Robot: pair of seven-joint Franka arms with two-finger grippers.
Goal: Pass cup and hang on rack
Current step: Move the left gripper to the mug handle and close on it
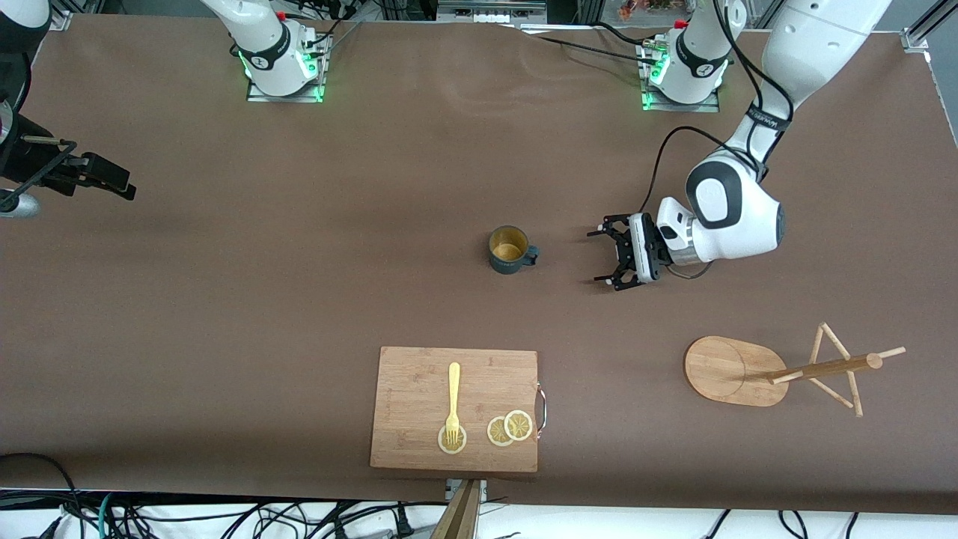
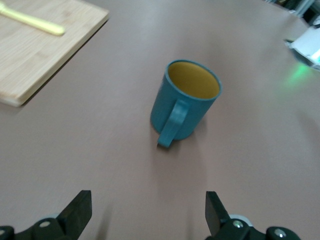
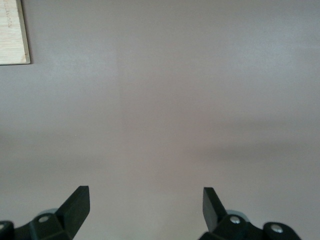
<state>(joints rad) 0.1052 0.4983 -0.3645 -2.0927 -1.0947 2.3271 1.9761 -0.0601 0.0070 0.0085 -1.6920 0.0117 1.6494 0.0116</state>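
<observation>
Dark teal mug [image 1: 509, 251], tan inside, upright on brown matte tabletop [image 1: 299, 299]; left gripper [image 1: 602, 258] beside its handle, fingers spread, empty. Right gripper [image 3: 145, 205] waits over bare table at the right arm's end, spread. Light bamboo mug tree [image 1: 778, 370], oval base.

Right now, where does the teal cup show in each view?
Front view: cup upright mid-table, handle toward the open left pincer.
Left wrist view: centre of frame, handle facing the camera.
Right wrist view: not in it.
Shared landmark: the bamboo cutting board.

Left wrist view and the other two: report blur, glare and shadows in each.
Left wrist view: cup slightly soft, green light spot on the table. Right wrist view: bare brown surface, faint shadow bands, no glare. Front view: even light, pale sheen between the bases, soft shadow beside the rack.
</observation>
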